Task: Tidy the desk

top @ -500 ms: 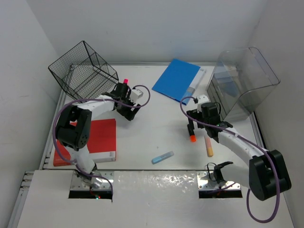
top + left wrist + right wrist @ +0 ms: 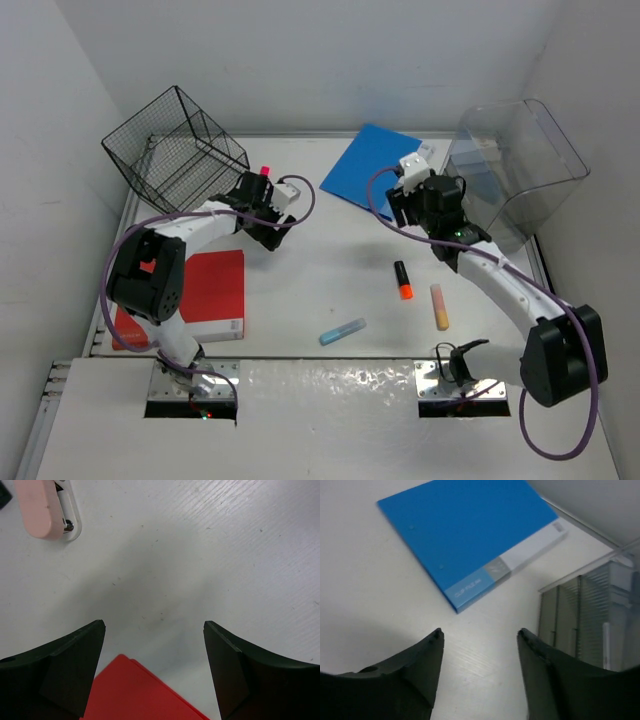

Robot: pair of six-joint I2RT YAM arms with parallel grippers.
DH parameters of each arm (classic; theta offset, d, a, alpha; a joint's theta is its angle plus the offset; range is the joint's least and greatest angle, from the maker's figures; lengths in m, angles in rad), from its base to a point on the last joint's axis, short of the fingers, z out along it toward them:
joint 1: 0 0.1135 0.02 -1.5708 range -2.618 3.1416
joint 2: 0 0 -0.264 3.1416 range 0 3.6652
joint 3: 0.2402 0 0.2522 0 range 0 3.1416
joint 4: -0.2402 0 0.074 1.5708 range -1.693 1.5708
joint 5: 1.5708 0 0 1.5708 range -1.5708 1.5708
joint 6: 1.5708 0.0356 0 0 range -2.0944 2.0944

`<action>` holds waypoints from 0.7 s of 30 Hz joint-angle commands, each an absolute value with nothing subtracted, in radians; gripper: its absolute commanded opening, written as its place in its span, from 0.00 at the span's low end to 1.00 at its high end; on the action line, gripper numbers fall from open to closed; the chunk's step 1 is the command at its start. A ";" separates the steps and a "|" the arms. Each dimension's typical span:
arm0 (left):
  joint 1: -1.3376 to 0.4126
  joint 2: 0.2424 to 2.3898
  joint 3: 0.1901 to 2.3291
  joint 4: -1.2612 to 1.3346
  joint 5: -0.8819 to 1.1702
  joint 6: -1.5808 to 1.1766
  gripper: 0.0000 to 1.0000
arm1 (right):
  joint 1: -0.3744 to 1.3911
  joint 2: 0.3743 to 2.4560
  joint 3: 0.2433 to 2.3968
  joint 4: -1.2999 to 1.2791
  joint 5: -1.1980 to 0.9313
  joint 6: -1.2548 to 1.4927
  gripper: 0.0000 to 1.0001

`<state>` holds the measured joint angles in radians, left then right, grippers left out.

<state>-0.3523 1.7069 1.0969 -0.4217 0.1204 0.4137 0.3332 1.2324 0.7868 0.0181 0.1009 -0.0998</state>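
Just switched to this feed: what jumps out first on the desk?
The bright blue folder at the far middle and the red folder at the near left stand out most on the white desk. A tilted black wire basket fills the far-left corner, a clear plastic bin the far right. An orange-tipped marker lies loose mid-desk.

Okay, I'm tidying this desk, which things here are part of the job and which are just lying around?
Part of the job: desk, blue folder, red folder, orange-tipped marker, peach highlighter, blue highlighter, pink stapler, wire basket, clear bin.

Just there: metal base plates under the arms. They look fixed, so there is nothing to tidy.
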 commanded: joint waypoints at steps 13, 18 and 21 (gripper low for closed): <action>-0.354 1.655 1.080 -0.385 0.066 0.420 0.78 | 0.500 1.759 0.925 0.355 1.245 -0.744 0.41; -0.354 1.663 1.080 -0.390 0.069 0.423 0.78 | 0.465 1.876 0.968 0.390 1.263 -0.836 0.38; -0.354 1.661 1.080 -0.390 0.066 0.425 0.78 | 0.425 1.916 0.999 0.336 1.244 -0.799 0.37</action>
